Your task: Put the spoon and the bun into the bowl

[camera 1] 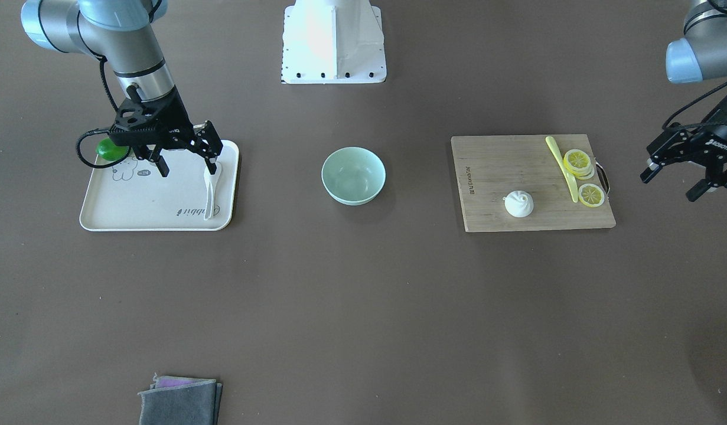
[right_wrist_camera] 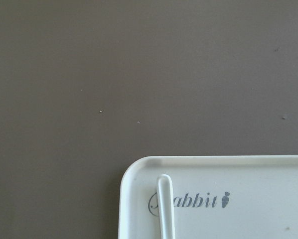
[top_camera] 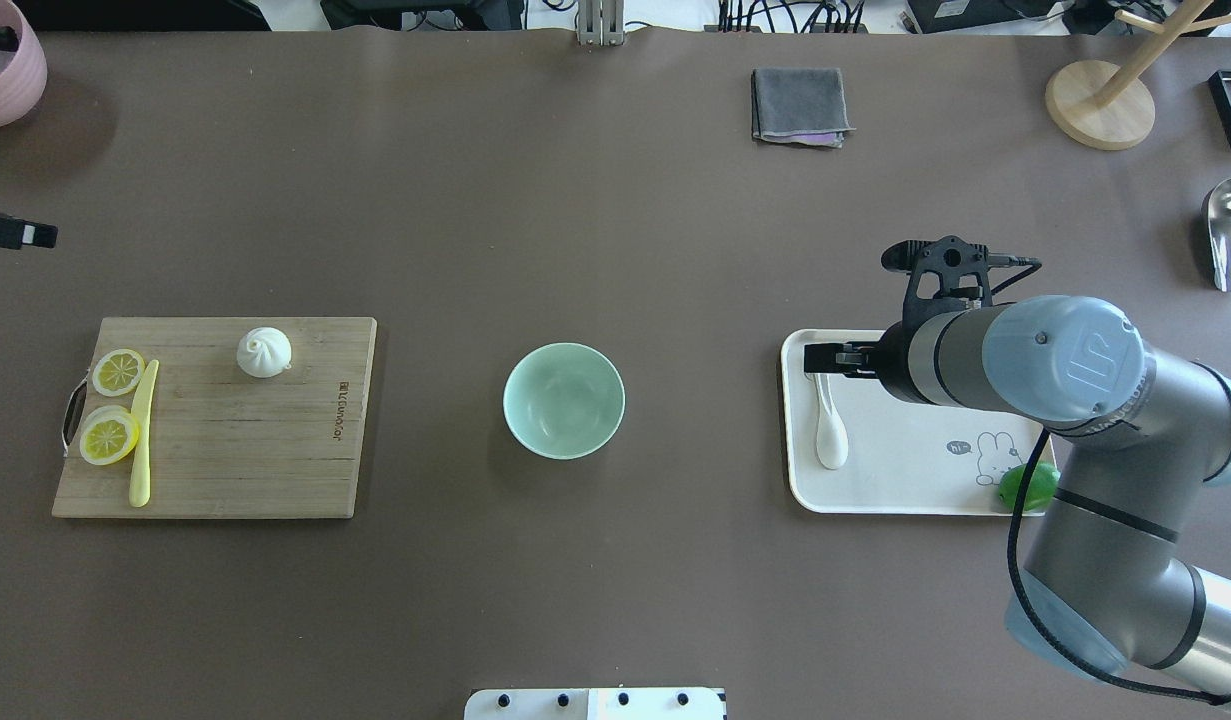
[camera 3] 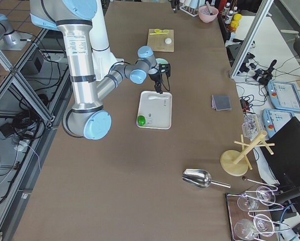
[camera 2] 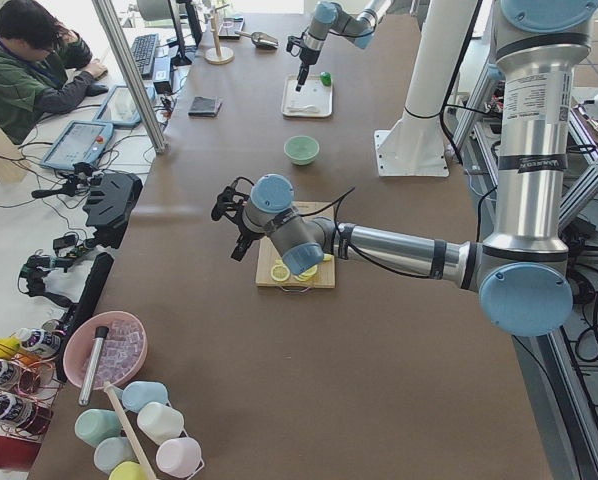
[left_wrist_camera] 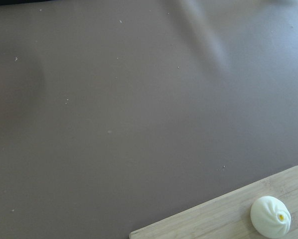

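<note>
The white spoon (camera 1: pixel 210 188) lies on a white tray (camera 1: pixel 133 209), along its edge nearest the bowl; it also shows in the overhead view (top_camera: pixel 830 430) and the right wrist view (right_wrist_camera: pixel 165 209). My right gripper (camera 1: pixel 186 164) hangs open over the tray, one finger close to the spoon's scoop end. The mint-green bowl (camera 1: pixel 353 175) (top_camera: pixel 563 400) stands empty at the table's middle. The white bun (camera 1: pixel 518 203) (top_camera: pixel 264 352) (left_wrist_camera: pixel 270 216) sits on a wooden cutting board (camera 1: pixel 505 165). My left gripper (camera 1: pixel 673 183) is open and empty, beyond the board's outer end.
Lemon slices (camera 1: pixel 577 162) and a long yellow-green utensil (camera 1: pixel 562 165) lie on the board. A green round thing (camera 1: pixel 111 150) sits at the tray's corner. A grey cloth (camera 1: pixel 180 401) lies at the operators' edge. The robot's base (camera 1: pixel 333 41) stands behind the bowl.
</note>
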You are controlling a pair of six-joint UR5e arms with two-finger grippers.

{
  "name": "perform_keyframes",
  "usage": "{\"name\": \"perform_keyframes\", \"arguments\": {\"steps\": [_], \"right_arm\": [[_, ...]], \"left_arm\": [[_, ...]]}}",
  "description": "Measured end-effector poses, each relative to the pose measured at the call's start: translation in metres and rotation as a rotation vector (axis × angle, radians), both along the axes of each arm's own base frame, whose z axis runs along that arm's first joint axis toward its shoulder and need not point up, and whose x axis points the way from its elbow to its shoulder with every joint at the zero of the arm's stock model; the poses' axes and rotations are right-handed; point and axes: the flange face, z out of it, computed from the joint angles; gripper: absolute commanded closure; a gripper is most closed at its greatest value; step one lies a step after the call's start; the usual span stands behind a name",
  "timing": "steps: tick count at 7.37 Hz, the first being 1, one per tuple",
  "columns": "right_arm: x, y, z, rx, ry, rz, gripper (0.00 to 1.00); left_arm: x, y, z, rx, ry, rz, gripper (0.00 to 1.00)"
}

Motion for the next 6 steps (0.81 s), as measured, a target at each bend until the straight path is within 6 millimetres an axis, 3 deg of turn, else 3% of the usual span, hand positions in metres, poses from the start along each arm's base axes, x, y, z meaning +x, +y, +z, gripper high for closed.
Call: {"name": "perform_keyframes", "arguments": {"steps": [2,6], "right_arm": [[-0.019,0.011,0.009,0.009,0.033,-0.008,0.30],[-0.057,0.007,0.035,-0.004,0.088,-0.022,0.40]], "left_arm": [[0.043,-0.002,-0.014,0.015,-0.011,0.002,0.03],[0.054,-0.001,-0.018,0.019,-0.010,0.006,0.03]]}}
